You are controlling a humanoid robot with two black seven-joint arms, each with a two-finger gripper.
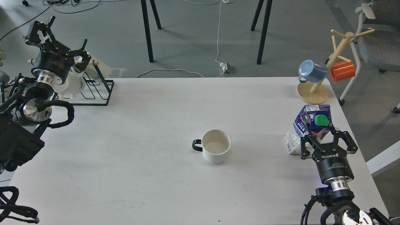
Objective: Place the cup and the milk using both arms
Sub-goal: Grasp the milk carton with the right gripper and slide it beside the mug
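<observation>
The cup (215, 147) stands upright near the middle of the white table (150, 131), its cream inside facing up and its small black handle pointing to my left. Nothing touches it.

The milk (307, 129) stands toward the right edge of the table, well apart from the cup, its green screw cap on the slanted top and the "MILK" lettering on the side that faces left. My right pincer (322, 137) reaches up from the lower right corner and has its two fingers set on either side of the carton, about halfway up, close against it; I cannot tell whether they are pressing on it or merely flanking it.

Behind the milk, at the table's far right corner, a wooden cup tree (328, 61) carries a blue cup (311, 71) and an orange cup (343, 71).

My left pincer (61, 39) is raised at the far left, well away from both things, its fingers spread wide and holding nothing. Just behind it on the table sits a black wire rack (100, 90) with white mugs (73, 86).
</observation>
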